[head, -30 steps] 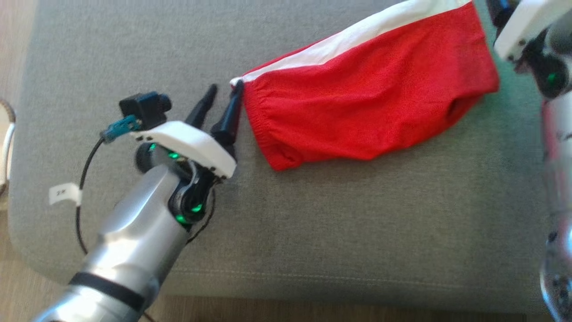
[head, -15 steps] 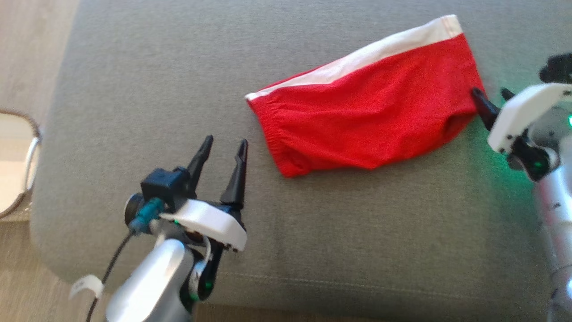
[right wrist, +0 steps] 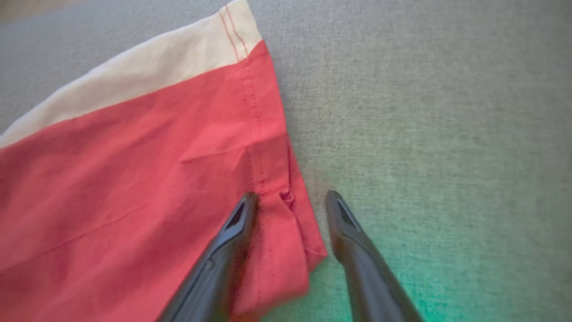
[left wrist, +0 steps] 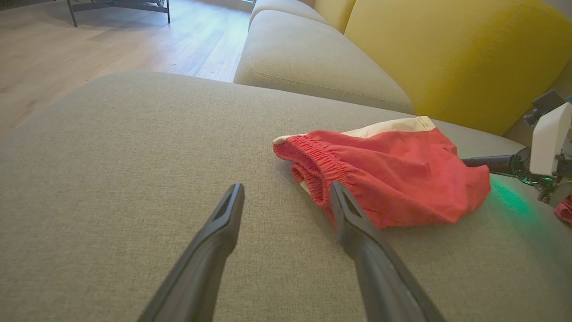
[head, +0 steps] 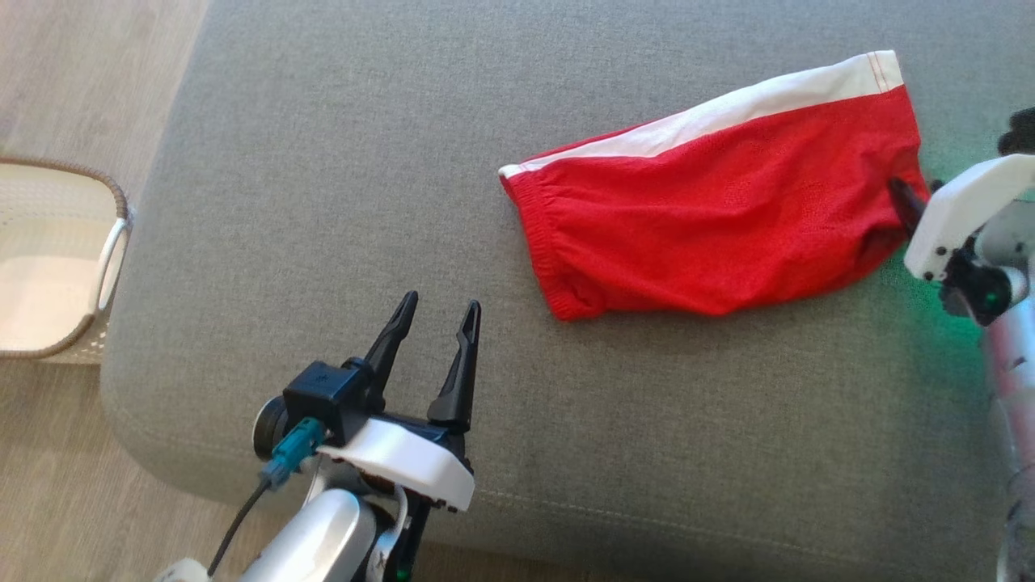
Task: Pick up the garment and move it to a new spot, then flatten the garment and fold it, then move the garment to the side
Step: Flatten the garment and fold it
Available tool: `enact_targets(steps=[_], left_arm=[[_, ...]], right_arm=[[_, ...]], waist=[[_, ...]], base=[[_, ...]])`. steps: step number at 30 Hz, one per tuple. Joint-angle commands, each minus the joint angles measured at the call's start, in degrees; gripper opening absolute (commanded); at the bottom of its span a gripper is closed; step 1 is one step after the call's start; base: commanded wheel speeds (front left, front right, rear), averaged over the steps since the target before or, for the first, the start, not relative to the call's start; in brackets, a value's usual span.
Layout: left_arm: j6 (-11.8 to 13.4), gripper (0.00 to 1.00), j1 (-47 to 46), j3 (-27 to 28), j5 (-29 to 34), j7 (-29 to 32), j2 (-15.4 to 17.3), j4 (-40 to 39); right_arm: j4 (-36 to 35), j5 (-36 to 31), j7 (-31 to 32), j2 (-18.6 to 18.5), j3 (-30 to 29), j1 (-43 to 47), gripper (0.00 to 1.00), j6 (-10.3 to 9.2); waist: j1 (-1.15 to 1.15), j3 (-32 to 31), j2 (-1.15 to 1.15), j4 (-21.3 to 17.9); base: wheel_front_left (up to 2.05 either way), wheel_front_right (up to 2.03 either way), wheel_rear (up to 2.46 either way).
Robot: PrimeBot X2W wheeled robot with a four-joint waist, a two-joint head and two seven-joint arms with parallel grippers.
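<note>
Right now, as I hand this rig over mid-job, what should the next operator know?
Left gripper: open, holding nothing, over the grey cushion, short of the waistband of the red shorts.
Right gripper: jaws apart astride the shorts' leg hem, one finger over cloth, one over cushion; no grip yet.
Shorts: fairly flat on the cushion, white stripe on the far side.
Done: they look laid out and folded; I can't confirm.
To do: probably close on the hem and move them aside.

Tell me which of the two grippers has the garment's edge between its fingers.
The right gripper: its fingers straddle the hem of the red garment. The left gripper stands open over bare cushion, apart from the garment.
</note>
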Motion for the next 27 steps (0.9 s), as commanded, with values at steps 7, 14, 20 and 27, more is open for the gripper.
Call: enact_targets(steps=[7,14,20,27], left_arm=[[0.1,1.0,-0.8,3.5,1.2,-0.7,0.5,-1.8],[0.4,1.0,0.5,4.8,1.7,-0.7,1.2,-2.4],[0.6,1.0,1.2,5.5,1.8,-0.7,1.9,-2.9],[0.9,1.0,1.5,5.9,1.9,-0.7,2.6,-3.4]], right_arm=[[1.0,0.3,1.3,2.5,3.0,1.3,0.0,-0.01],[-0.8,2.9,-1.5,1.2,1.8,1.1,0.0,-0.01],[-3.2,4.7,-2.1,-0.8,0.4,1.6,0.0,-0.01],[-8.4,6.5,-0.6,-2.5,-1.0,5.0,0.0,-0.01]], waist=[[0.01,-1.3,0.0,-0.7],[0.01,-2.3,0.0,-3.7],[0.01,-2.7,0.0,-7.3],[0.01,-3.3,0.0,-10.8]], base=[[0.0,0.0,0.0],[0.0,0.0,0.0],[0.0,0.0,0.0],[0.0,0.0,0.0]])
